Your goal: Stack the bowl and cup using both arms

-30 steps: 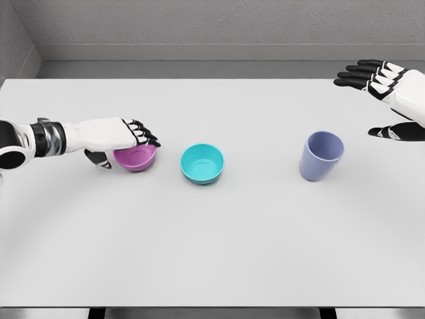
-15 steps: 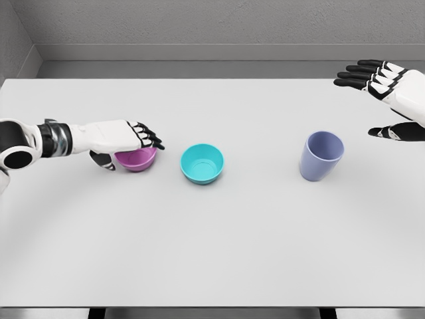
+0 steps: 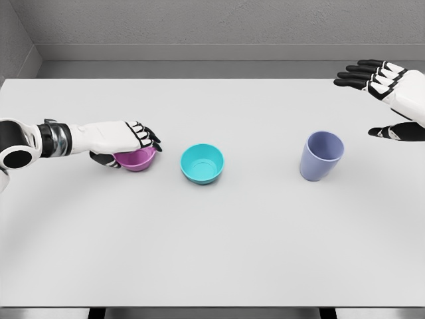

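a: where's the pink bowl?

b: at nine o'clock on the white table, mouth up. the left hand grips it, fingers curled over the far rim and thumb under the near side.

a: and the rest?

b: the teal bowl sits just right of it, near the middle, also opening upward, apart from the pink one. the lavender cup stands at three o'clock, its long axis nearly vertical, mouth up and tipped slightly away.

a: the right hand?

b: at two o'clock, above the table's far right edge, fingers spread, holding nothing, well apart from the cup.

a: any writing?

b: none readable on any of them.
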Robot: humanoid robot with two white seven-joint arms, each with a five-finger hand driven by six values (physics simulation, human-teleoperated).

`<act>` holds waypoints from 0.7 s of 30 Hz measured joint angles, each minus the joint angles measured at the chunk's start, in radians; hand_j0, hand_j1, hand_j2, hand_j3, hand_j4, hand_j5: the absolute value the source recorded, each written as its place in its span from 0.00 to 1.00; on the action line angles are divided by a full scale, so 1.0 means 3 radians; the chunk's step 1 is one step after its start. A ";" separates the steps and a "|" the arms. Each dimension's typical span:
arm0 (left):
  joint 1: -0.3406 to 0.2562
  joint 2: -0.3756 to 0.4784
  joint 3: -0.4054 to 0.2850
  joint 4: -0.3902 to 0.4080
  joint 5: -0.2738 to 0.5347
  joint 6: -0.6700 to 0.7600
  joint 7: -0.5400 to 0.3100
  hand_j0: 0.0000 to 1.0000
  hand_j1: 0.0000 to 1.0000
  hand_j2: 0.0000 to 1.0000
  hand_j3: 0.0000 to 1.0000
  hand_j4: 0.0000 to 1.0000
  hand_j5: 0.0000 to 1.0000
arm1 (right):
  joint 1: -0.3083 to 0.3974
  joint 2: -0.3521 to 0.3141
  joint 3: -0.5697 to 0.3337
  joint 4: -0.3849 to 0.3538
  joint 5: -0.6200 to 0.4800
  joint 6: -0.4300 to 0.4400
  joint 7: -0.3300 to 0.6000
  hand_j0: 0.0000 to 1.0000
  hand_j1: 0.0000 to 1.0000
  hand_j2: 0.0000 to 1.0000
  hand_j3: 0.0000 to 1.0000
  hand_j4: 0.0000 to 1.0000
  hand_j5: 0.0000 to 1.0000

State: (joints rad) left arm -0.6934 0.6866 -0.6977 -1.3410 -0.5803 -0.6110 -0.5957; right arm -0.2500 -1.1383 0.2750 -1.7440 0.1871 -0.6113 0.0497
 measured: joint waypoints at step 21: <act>-0.0148 -0.0599 0.0139 -0.0283 0.0325 -0.0009 0.0002 0.46 0.46 0.46 0.46 0.46 0.46 | 0.0000 0.0000 0.0000 0.0000 0.0001 0.0000 0.0000 1.00 1.00 1.00 1.00 1.00 1.00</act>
State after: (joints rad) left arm -0.7378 0.5071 -0.6561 -1.4257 -0.4827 -0.6137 -0.5952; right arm -0.2500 -1.1383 0.2750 -1.7440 0.1873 -0.6113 0.0497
